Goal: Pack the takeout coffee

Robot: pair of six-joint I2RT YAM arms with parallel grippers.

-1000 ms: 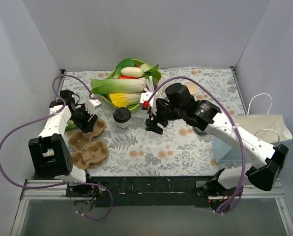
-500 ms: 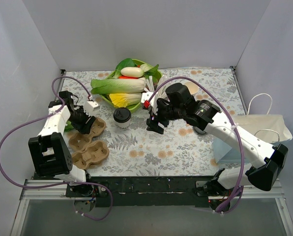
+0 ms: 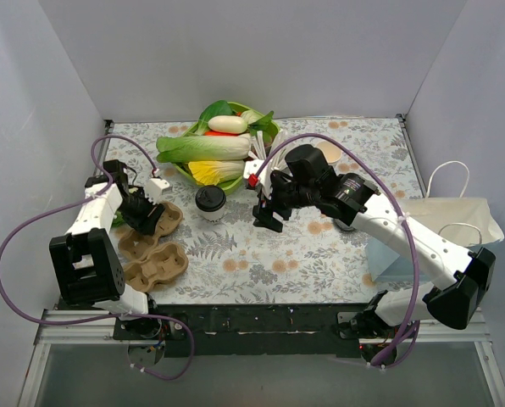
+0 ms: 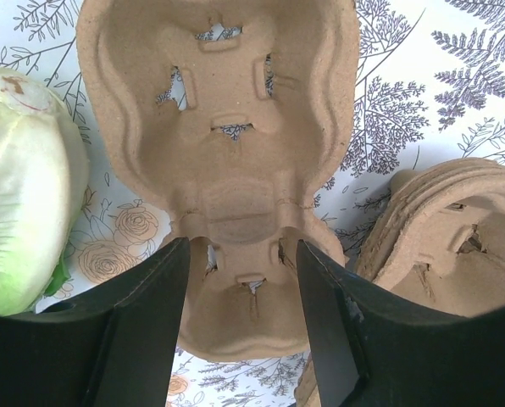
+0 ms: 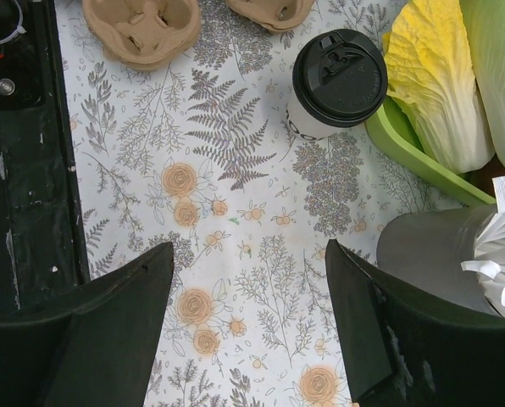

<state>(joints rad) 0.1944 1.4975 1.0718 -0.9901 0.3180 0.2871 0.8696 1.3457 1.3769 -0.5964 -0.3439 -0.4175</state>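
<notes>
We're straddling brown pulp cup carrier (image 4: pixel 227 161) w/ L gripper (image 4: pixel 242 244), can't tell if clamped; R gripper (image 5: pixel 248 250) gaping, empty, prob. reaching next for black-lidded cream paper cup (image 5: pixel 339 78) ahead

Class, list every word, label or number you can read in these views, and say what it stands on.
Cup: dark letters on its side, only partly in view; unreadable.
Lid: raised marks, too faint to read.
Carriers, bag: no text seen.
Nothing can be quoted.
</notes>
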